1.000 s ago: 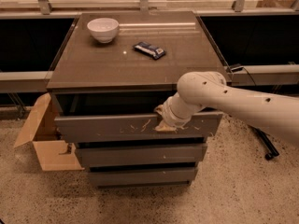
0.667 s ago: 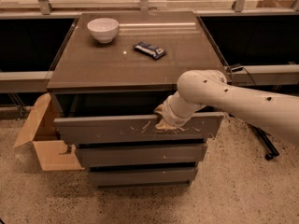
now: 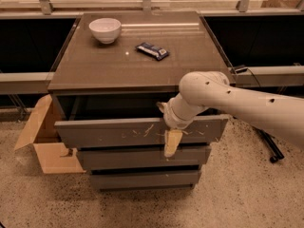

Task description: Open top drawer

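The top drawer (image 3: 114,132) is a wide dark-grey front with pale scratch marks, and it stands pulled out a little from the cabinet, a dark gap showing above it. My gripper (image 3: 170,137) reaches down over the drawer's upper edge, right of the middle. One pale finger (image 3: 172,144) hangs down in front of the scratched face. The white arm (image 3: 237,103) comes in from the right.
Two shorter grey drawer fronts (image 3: 142,158) sit below. On the cabinet top (image 3: 95,65) stand a white bowl (image 3: 105,30) and a dark snack bar (image 3: 152,51). An open cardboard box (image 3: 45,141) lies on the floor at the left. Dark shelving runs behind.
The top drawer is about where it was, and the gripper has opened fully. Bowl and snack bar have not moved.
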